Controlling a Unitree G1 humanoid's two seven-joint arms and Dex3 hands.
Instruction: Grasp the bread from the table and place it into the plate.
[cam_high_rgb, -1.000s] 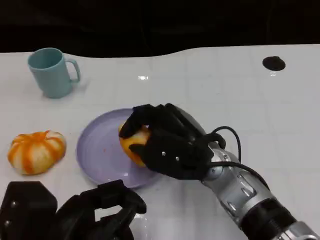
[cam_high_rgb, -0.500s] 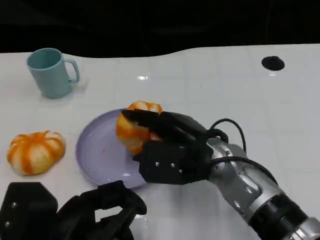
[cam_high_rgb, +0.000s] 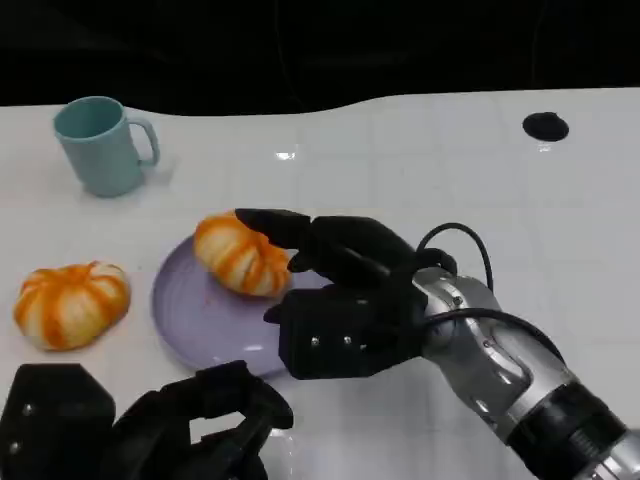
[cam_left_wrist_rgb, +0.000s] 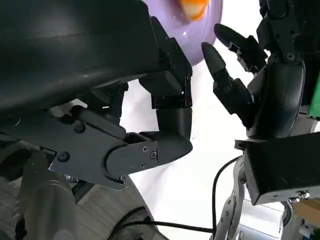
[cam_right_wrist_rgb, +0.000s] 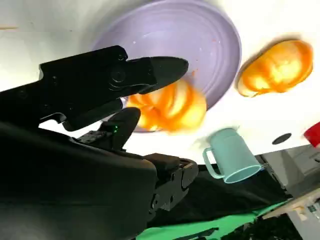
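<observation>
Bread (cam_high_rgb: 240, 255) sits on the far rim of the plate (cam_high_rgb: 200, 325), tilted, partly overhanging the edge toward the cup (cam_high_rgb: 100, 143). Right hand (cam_high_rgb: 340, 300) is spread, holding nothing; its fingers (cam_high_rgb: 290, 228) reach over the bread's near side, possibly brushing it, contact hard to call. Left hand (cam_high_rgb: 190, 425) raised above the near edge of the surface (cam_high_rgb: 420, 160), fingers curled in, nothing in them. A second bun (cam_high_rgb: 72, 302) lies on the surface just beside the plate, untouched. My read: the release is the step in hand, and it is nearly finished. To do it well the right hand should lift straight up and back, fingers kept wide, so nothing drags the bread off the rim; a gentle nudge toward the plate's centre first would make it safer, since it looks perched. Right wrist view gives what the head view cannot: the bread (cam_right_wrist_rgb: 170, 107), blurred, lying right at the plate's (cam_right_wrist_rgb: 165, 30) edge under the fingers, with the upper finger overlapping the crust. Left wrist view shows the right hand (cam_left_wrist_rgb: 270, 85) from the side, fingers apart, and only a sliver of bread (cam_left_wrist_rgb: 195, 7) on the plate (cam_left_wrist_rgb: 172, 20).
</observation>
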